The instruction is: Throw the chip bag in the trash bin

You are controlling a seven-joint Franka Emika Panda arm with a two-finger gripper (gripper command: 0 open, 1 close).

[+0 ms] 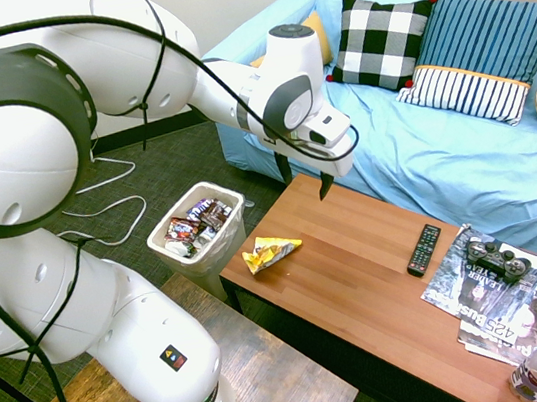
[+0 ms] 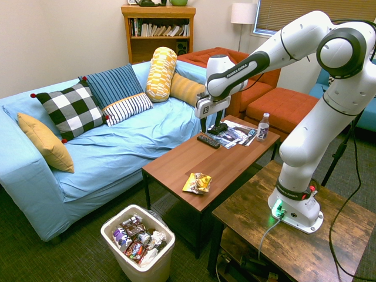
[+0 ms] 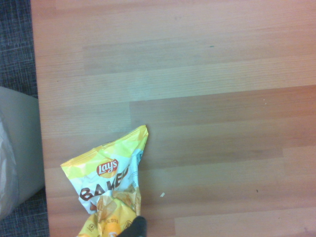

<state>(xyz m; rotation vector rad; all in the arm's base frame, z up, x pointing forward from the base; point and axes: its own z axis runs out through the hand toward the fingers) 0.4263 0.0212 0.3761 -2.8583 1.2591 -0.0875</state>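
First exterior view shows the gripper [image 1: 303, 182] hanging above the wooden worktop [image 1: 361, 278], fingers spread and holding nothing. Below it and toward the worktop's end edge lies the chip bag [image 1: 270, 252], crumpled and flat, close to that edge. Just past the edge, on the floor, stands the trash bin [image 1: 198, 230], already holding wrappers. A remote [image 1: 423, 249] and magazines [image 1: 501, 300] lie well apart. Likely best approach: come straight down over the raised crumpled middle, close gently, lift clear before swinging over the bin.
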